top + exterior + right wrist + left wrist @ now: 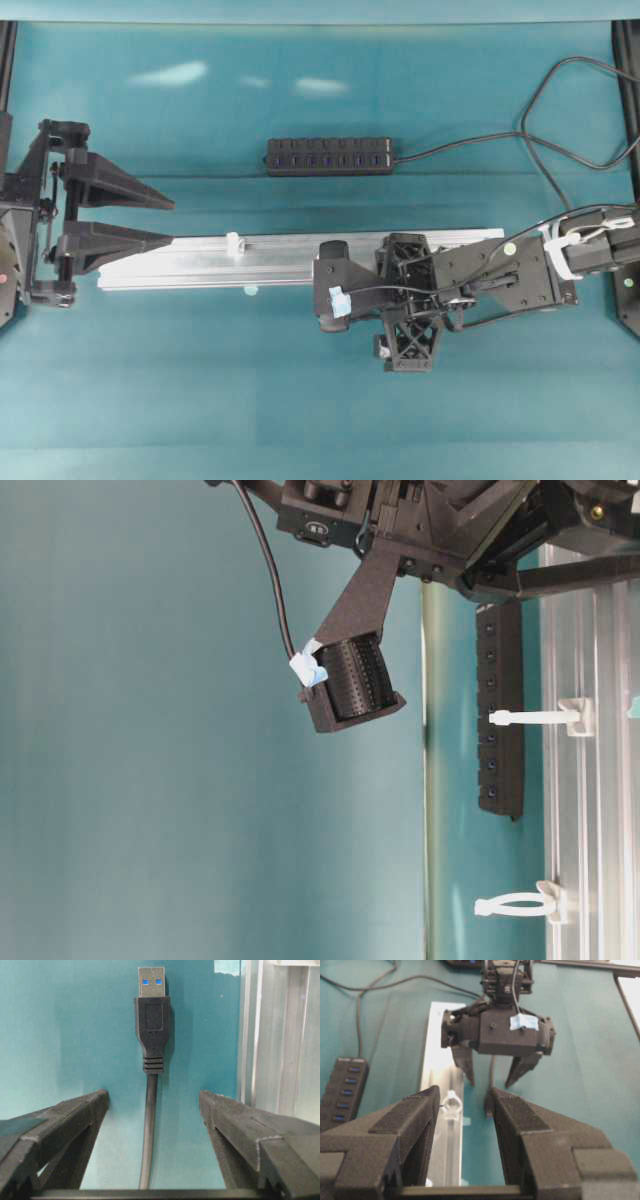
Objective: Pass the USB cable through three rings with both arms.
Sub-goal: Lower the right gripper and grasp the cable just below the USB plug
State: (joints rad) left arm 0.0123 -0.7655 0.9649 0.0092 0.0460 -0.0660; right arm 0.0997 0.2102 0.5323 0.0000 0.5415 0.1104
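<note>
A: Right gripper (152,1105), fingers spread, straddles the USB cable (150,1125) lying flat on the bench (200,400) beside the rail (200,262).

B: Close squarely behind the plug (left gripper (172,222) waits, open and empty).

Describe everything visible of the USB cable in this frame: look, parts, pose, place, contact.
The USB cable is a thin black cord ending in a black moulded plug with a ribbed strain relief and a silver metal tip showing blue inside. In the right wrist view it lies straight on the teal surface, plug pointing away from the camera, centred between the open jaws of the right gripper, which stand clear of it on both sides. The silver rail runs alongside it, apart. Nothing grips it.
</note>
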